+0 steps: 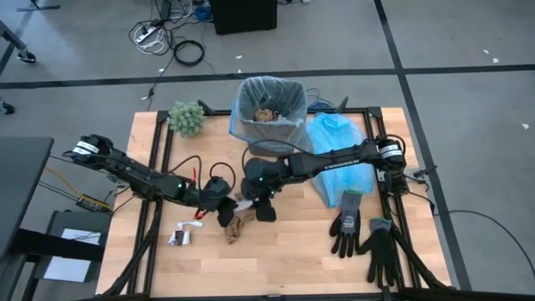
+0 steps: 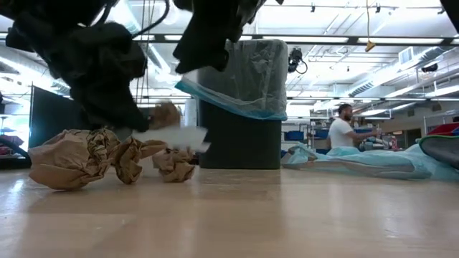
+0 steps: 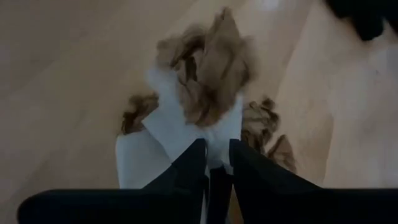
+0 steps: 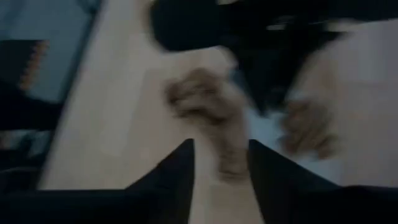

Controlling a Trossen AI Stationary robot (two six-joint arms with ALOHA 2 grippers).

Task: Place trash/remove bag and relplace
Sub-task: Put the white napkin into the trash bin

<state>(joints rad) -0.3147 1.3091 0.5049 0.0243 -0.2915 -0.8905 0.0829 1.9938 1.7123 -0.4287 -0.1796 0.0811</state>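
**High view: both grippers meet over crumpled scraps near the middle of the bench**

High view shows a pale wooden bench (image 1: 284,259) with dark rails along its sides. At its far edge stands a black bin (image 1: 269,109), lined with the bag (image 1: 251,125), a thin, crinkly, translucent grey-white film folded over the rim; brown crumpled trash lies inside it. Beside the bin, toward the right edge, a light-blue plastic bag (image 1: 338,150) lies slack and wrinkled. A green fuzzy clump (image 1: 187,118) sits near the far left corner. Two black gloves (image 1: 361,236) lie flat near the front right corner, and a small shiny wrapper (image 1: 179,237) rests toward the front left.

Near the middle of the bench lies the trash (image 2: 107,159): brown paper balled into rough lumps, with a flat white scrap above them, seen held up off the wood in the low view.

The left gripper (image 3: 215,163) is low over this pile; in the left wrist view its dark, tapered fingers stand only a narrow slit apart, with the white scrap's edge at their tips. They hold it up.

The right gripper (image 4: 219,163) hangs just beside it, its fingers spread apart and empty, with the brown lumps beyond them.

A person (image 2: 343,129) stands in the room behind.
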